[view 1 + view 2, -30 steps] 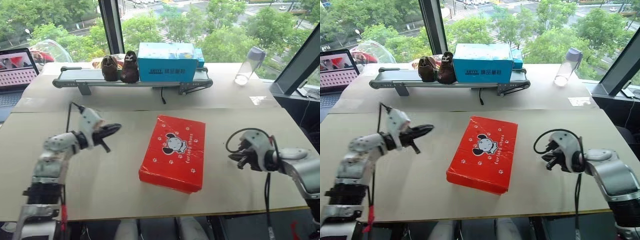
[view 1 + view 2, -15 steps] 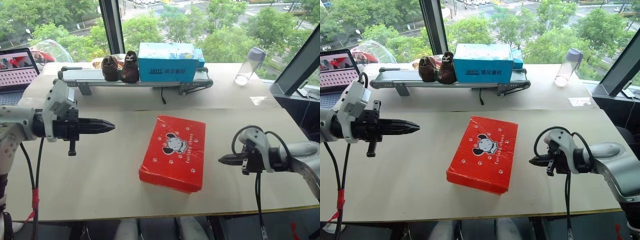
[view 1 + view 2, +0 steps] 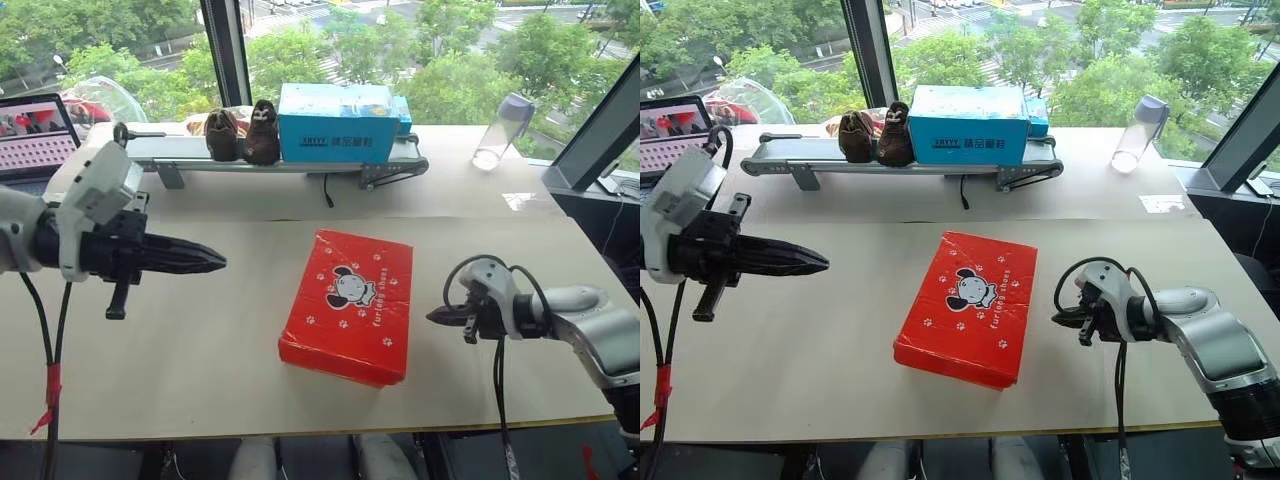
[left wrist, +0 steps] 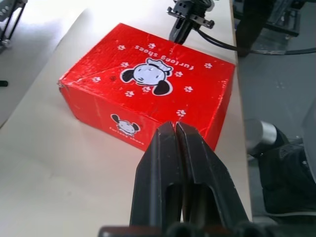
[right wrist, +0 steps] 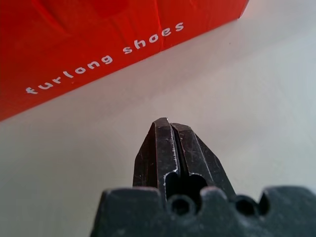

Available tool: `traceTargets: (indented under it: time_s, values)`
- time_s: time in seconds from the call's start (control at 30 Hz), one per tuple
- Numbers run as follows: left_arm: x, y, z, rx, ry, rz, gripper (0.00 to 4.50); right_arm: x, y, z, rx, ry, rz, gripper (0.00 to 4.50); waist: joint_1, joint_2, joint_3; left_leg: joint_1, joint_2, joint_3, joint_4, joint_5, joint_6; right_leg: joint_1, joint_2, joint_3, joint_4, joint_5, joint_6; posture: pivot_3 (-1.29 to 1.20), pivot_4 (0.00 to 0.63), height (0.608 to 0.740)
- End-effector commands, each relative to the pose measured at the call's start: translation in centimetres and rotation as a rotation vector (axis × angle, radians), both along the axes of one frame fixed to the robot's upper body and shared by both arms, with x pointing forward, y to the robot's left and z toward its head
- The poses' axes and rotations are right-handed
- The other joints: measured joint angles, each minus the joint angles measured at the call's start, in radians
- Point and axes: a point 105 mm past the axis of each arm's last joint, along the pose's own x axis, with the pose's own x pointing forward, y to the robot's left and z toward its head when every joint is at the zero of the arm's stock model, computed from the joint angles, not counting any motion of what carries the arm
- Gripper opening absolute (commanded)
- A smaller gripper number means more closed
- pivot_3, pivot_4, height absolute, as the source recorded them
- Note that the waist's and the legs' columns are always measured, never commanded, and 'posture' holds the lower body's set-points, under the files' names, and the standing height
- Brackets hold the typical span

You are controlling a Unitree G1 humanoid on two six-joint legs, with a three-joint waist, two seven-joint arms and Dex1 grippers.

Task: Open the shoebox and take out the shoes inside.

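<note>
Shoebox: we see the shoebox (image 3: pixel 349 305) lid down on the counter (image 3: pixel 200 350), near the middle of its front edge.
Left hand: our left hand (image 3: pixel 218 264) hangs above the counter's left part, well apart from the box, fingers pressed together, holding nothing.
Right hand: our right hand (image 3: pixel 432 317) sits just beside the box's right side, fingers together, empty.

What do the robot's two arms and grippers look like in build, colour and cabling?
Both arms have silver-grey and white housings with black joints. Each gripper, left and right, ends in two slim black fingers tapering to a point. Black cables loop loosely outside each wrist, and the left arm's hanging cable carries a red tie. The left wrist has a boxy white housing; the right forearm is a smooth grey cylinder.
</note>
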Motion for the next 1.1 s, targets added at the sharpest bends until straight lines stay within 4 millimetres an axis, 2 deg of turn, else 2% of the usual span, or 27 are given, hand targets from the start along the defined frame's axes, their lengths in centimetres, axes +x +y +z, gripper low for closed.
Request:
traceTargets:
  time_s: [0.03,0.2,0.33,0.5,0.57,0.9,1.03,1.1]
  values:
    - [-0.4,0.2,0.7,0.012,-0.020,-0.002,1.22,0.5,0.4,1.3,-0.009,-0.062,0.035,0.00,-0.002,0.000,0.000,0.000,0.000,0.000,0.000,0.000,0.000,0.000,0.000,0.000,0.000,0.000,0.000,0.00,0.150,0.740]
    - [-0.4,0.0,1.4,0.015,-0.059,-0.015,3.05,0.2,1.4,1.4,0.018,-0.060,0.077,0.00,-0.001,0.000,0.000,0.000,0.000,0.000,0.001,0.000,0.000,-0.001,0.000,0.000,0.006,-0.001,0.001,0.00,0.150,0.740]
    - [-0.7,-0.1,1.8,0.039,-0.060,-0.029,4.44,0.1,2.4,0.7,0.032,-0.038,0.109,0.00,-0.001,0.000,0.000,0.001,0.000,0.000,0.001,0.000,0.000,-0.002,0.000,0.000,0.008,-0.003,0.000,0.00,0.150,0.740]
    - [-1.2,-0.1,3.0,0.058,-0.083,-0.042,4.44,-0.1,4.3,0.1,0.087,-0.015,0.172,0.00,-0.002,0.000,0.000,0.001,0.000,0.000,0.001,0.000,0.000,-0.002,0.000,0.000,0.008,-0.003,0.000,0.00,0.150,0.740]
    - [-1.5,-0.1,3.4,0.060,-0.079,-0.042,4.44,-0.1,5.0,1.1,0.131,-0.020,0.194,0.00,-0.002,0.000,0.000,0.001,0.000,0.000,0.001,0.000,0.000,-0.002,0.000,0.000,0.008,-0.003,0.000,0.00,0.150,0.740]
    - [-2.6,1.3,4.4,0.064,-0.079,0.047,4.44,-0.5,9.2,9.6,0.408,-0.054,0.371,0.00,-0.009,0.000,0.001,0.001,0.000,0.000,0.001,0.000,0.000,-0.003,0.001,0.000,0.011,-0.002,0.003,0.00,0.150,0.740]
    - [-3.6,1.7,5.5,0.046,-0.119,0.090,4.44,-0.5,12.4,13.8,0.506,-0.098,0.516,0.00,-0.024,-0.001,0.003,0.001,0.000,0.000,0.001,0.000,0.000,-0.004,0.001,0.000,0.012,-0.003,0.002,0.00,0.150,0.740]
    - [-4.2,1.7,6.1,0.039,-0.133,0.103,4.44,-0.3,14.3,15.2,0.529,-0.130,0.577,0.00,-0.028,-0.001,0.003,0.001,0.001,-0.001,0.001,0.000,0.000,-0.004,0.001,-0.001,0.013,-0.002,0.003,0.00,0.150,0.740]
